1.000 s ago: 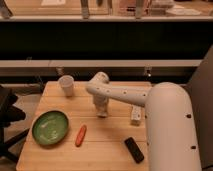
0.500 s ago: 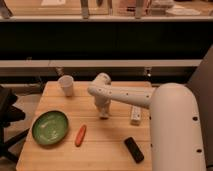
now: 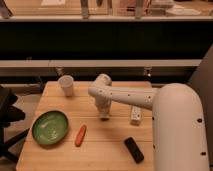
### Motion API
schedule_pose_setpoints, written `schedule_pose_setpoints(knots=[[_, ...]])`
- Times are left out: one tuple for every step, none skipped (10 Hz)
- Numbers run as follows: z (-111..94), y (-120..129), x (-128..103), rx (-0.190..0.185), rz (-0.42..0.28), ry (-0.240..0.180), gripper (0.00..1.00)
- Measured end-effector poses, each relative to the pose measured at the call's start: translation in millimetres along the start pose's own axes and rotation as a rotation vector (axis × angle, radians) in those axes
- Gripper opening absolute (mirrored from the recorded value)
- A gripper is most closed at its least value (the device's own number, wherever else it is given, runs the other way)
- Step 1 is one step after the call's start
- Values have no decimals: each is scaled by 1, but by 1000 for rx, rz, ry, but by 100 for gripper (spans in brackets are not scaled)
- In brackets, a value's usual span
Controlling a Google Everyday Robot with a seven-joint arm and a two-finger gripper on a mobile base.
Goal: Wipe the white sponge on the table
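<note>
White sponge [image 3: 104,119] not discernible, maybe near the middle of the table [image 3: 102,147], beneath the downward-pointing gripper [image 3: 104,115], grip state cannot be told, narrow white bar [image 3: 135,115] toward the right edge, carrot [image 3: 80,135] and green plate [image 3: 50,127] toward the left edge, white cup [image 3: 66,85] at the far left corner

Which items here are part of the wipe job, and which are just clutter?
Job: gripper, low over mid-table; table; sponge, not discernible, maybe under the gripper.
Clutter: cup, plate, carrot, white bar, black block.
</note>
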Motion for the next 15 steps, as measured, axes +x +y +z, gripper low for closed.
schedule_pose_setpoints(knots=[[-1, -1, -1, 2, -6, 1, 0], [-1, -1, -2, 2, -12, 3, 0], [-3, -1, -3, 0, -23, 6, 0], [-3, -1, -4, -1, -32, 9, 0], [-4, 0, -5, -1, -39, 12, 0], [-4, 0, -5, -2, -44, 13, 0], [-5, 0, -6, 0, -48, 14, 0], [-6, 0, -7, 3, -53, 17, 0], [-7, 0, -7, 3, -57, 18, 0], [-7, 1, -7, 4, -62, 20, 0], [-8, 1, -8, 6, -65, 21, 0], [-9, 1, -9, 6, -73, 24, 0], [-9, 1, -9, 7, -78, 26, 0], [-10, 1, -10, 9, -84, 29, 0], [-10, 2, -11, 9, -87, 30, 0]])
